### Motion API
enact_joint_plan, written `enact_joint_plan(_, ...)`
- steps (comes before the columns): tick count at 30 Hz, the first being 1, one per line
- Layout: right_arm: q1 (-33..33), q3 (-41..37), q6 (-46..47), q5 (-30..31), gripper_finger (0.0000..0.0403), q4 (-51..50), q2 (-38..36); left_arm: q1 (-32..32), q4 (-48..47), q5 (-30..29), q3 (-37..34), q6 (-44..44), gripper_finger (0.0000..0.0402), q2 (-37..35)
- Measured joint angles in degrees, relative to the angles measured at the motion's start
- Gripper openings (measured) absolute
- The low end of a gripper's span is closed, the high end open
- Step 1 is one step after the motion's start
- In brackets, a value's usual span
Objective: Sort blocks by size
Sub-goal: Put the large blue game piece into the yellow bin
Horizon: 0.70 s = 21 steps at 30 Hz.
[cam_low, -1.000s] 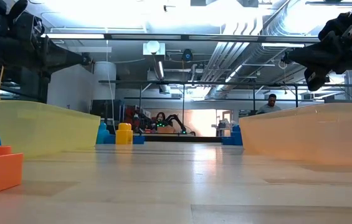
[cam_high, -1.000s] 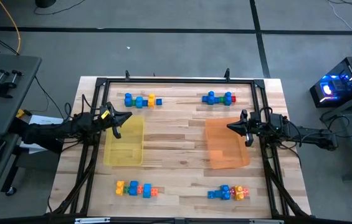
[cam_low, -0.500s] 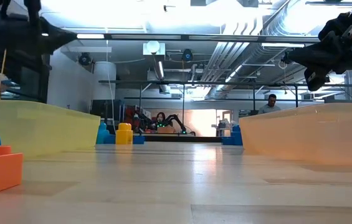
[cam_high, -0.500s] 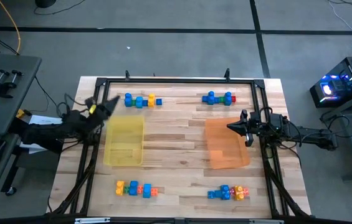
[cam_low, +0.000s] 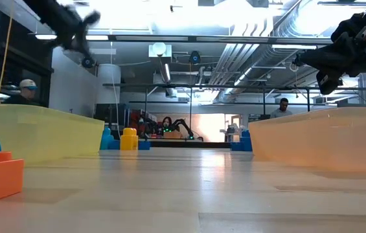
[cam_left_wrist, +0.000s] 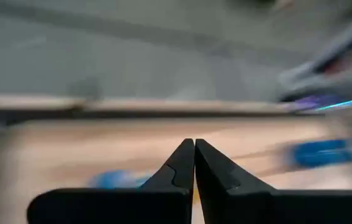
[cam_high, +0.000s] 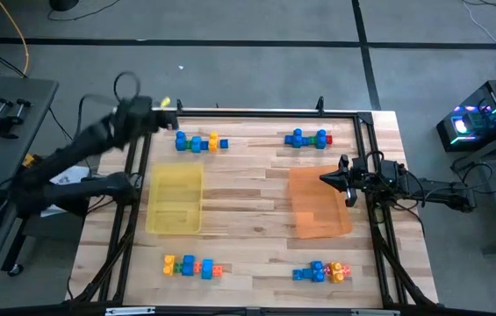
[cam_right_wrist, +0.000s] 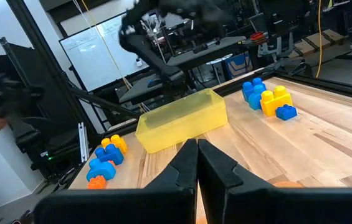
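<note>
The right gripper (cam_right_wrist: 197, 144) has its 2 dark fingers pressed together, tips over the wooden table (cam_right_wrist: 325, 134). Beyond them a clear yellow tray (cam_right_wrist: 182, 120) sits on the boards. Well apart on 1 side lies a cluster of blue and yellow blocks (cam_right_wrist: 268, 98); on the other, blue, yellow and orange blocks (cam_right_wrist: 106, 162). A blurred dark arm (cam_right_wrist: 157, 31), probably the left one, hangs above the tray.

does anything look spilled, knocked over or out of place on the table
Nothing stands out. Four clusters of blocks sit near the table's corners, and the yellow tray and orange tray lie flat and square between them.
</note>
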Motion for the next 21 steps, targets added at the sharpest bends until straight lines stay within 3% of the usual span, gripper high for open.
enact_joint_plan(3,0.0,0.0,0.0,0.0,0.0001,0.0,0.0,12.0,-6.2,7.7,4.3,5.5,0.0003,7.3)
enact_joint_plan(7,0.0,0.0,0.0,0.0,0.0001,0.0,0.0,19.0,-5.2,19.2,5.5,11.5,0.0003,14.3)
enact_joint_plan(13,0.0,0.0,0.0,0.0,0.0001,0.0,0.0,18.1,-7.9,18.8,4.5,12.0,0.0026,19.6)
enact_joint_plan(21,0.0,0.0,0.0,0.0,0.0001,0.0,0.0,13.5,-4.0,18.1,-0.4,4.7,0.011,21.8)
